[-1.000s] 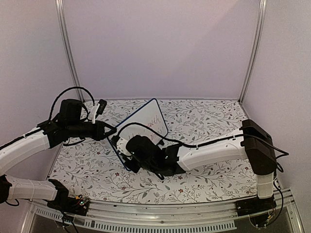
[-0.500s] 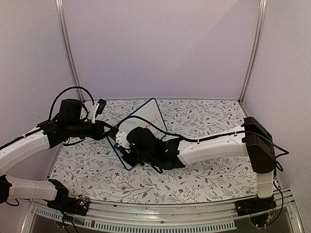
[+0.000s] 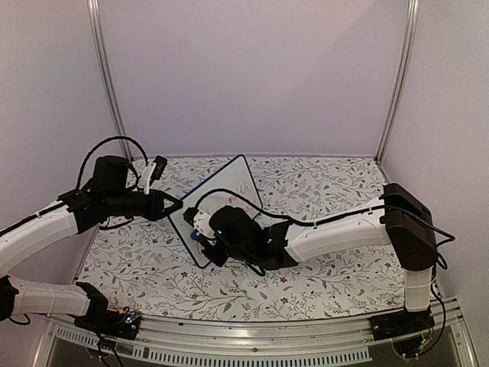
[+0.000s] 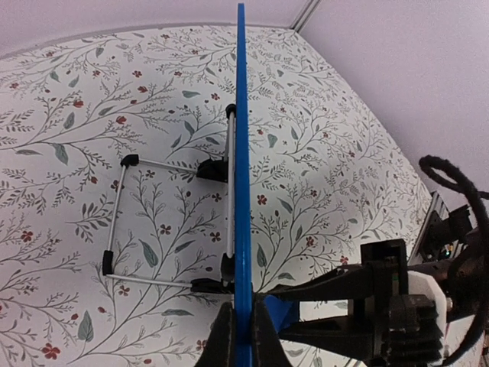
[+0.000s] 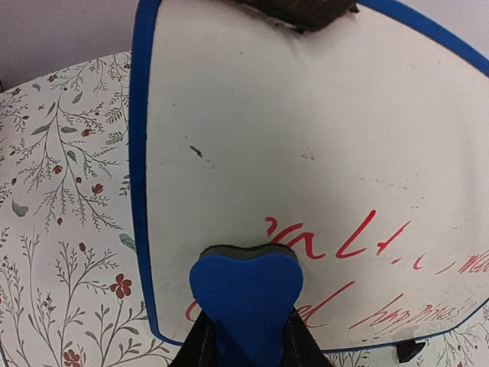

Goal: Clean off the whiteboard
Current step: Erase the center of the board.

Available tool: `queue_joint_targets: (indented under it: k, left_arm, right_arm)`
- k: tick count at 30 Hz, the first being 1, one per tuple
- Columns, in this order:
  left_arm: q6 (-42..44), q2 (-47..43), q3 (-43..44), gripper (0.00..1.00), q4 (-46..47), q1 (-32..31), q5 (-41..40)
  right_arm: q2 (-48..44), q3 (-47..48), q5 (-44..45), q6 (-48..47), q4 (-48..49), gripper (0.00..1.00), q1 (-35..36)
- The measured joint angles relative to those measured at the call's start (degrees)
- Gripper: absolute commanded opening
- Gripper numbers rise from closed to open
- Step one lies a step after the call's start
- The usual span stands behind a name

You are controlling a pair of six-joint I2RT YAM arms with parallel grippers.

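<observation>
Jaws of the left gripper (image 4: 243, 340) are closed on the thin blue edge of the whiteboard (image 3: 229, 187), pinching it from both sides. In the left wrist view the board is seen edge-on as a narrow blue line running straight up from between the 2 fingers. A wire stand (image 4: 117, 214) with small black feet rests on the worktop (image 3: 328, 191) just beside the board's back.

Jaws of the right gripper (image 5: 248, 348) are clamped on a blue eraser (image 5: 246, 298), which sticks out forward between the 2 fingers. Its grey felt face is set against the lower part of the whiteboard's white surface, right at the edge of some red handwriting (image 5: 336, 245). The writing covers the lower right area of the board in that view; the upper area is white, with a few faint dark specks.

From above, the whiteboard stands tilted on the floral-patterned worktop, left of centre. The left gripper holds its left edge, and the right gripper reaches across from the right to the board's near lower corner.
</observation>
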Motion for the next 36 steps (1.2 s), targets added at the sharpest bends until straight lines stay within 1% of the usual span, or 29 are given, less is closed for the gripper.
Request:
queue_joint_targets:
  k: [10,20,36]
  left_arm:
    - [0.0,-0.2,0.0,0.0,-0.1,0.0,0.3]
    - [0.0,-0.3,0.0,0.0,-0.3,0.0,0.0]
    - [-0.2,-1.0,0.0,0.0,-1.0,0.0,-0.2]
  right_arm:
    - [-1.0,4.5,1.7,-2.2,-0.3,0.16,-1.1]
    - [-1.0,4.9,0.1,-1.9,-0.3,0.16,-2.2]
    - [-1.0,-2.0,-0.8,1.6,0.8,0.16,-2.6]
